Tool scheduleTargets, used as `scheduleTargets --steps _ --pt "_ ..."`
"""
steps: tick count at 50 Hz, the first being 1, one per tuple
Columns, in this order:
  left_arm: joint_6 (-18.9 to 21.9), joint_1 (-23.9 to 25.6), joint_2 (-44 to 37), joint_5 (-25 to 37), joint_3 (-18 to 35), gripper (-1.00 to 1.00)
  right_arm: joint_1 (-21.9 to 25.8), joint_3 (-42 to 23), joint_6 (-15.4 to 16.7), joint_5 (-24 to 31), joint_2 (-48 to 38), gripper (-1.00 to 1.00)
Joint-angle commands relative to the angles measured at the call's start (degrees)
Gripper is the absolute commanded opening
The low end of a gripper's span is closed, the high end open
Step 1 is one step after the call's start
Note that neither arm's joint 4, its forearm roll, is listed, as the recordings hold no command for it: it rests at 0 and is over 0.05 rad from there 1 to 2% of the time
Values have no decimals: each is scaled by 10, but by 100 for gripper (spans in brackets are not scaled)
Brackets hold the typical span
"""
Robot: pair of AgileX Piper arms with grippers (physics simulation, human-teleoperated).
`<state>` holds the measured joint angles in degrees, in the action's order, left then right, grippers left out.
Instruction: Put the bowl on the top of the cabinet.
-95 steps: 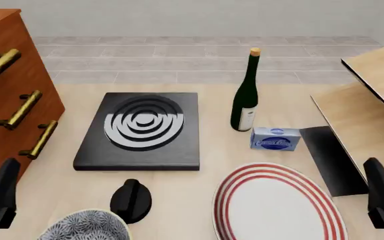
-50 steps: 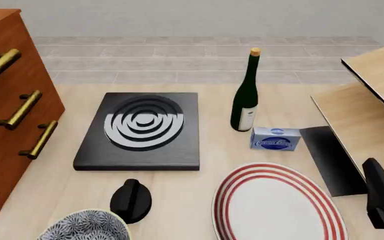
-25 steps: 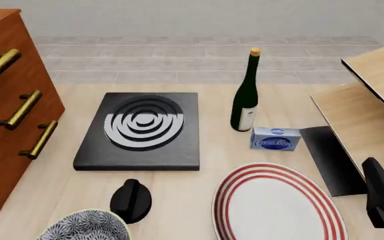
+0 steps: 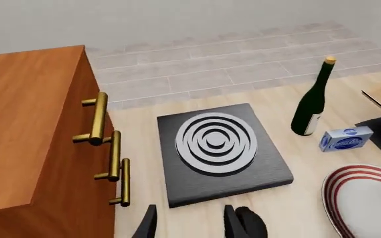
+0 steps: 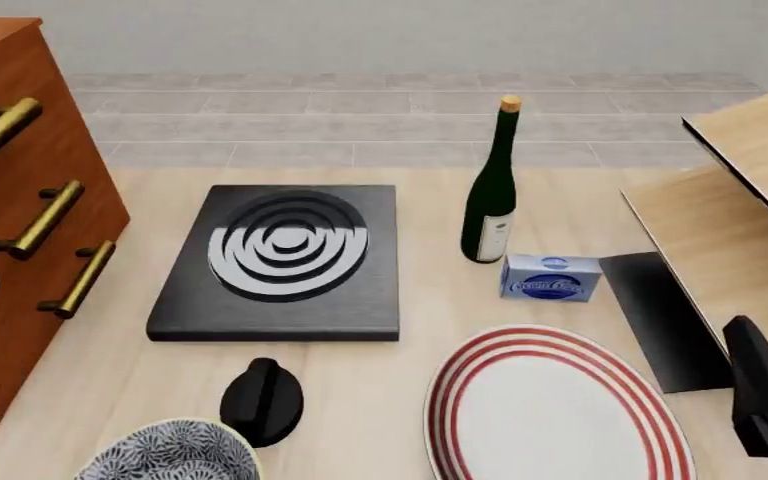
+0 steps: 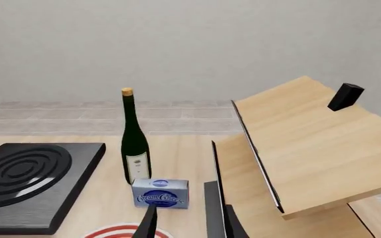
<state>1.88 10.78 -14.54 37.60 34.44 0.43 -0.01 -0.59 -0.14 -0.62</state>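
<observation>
A black hotplate [image 5: 277,265] sits mid-table; at its three o'clock stands a green wine bottle [image 5: 491,190], a blue box [image 5: 552,277] just beside it (upright), red-ringed plate [image 5: 558,410] at five, black knob [image 5: 263,400] at six.
</observation>
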Motion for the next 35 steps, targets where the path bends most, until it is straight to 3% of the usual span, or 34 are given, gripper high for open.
scheduleTargets --steps 1,6,11,35 --pt "8 26 9 50 -7 100 1 0 1 1 1 100" --pt "-16 67 -2 62 -35 100 1 0 0 1 1 100" --pt "-21 78 5 75 -47 100 1 0 0 1 2 100" --pt "-45 80 -4 108 -86 100 2 0 3 -7 -9 100"
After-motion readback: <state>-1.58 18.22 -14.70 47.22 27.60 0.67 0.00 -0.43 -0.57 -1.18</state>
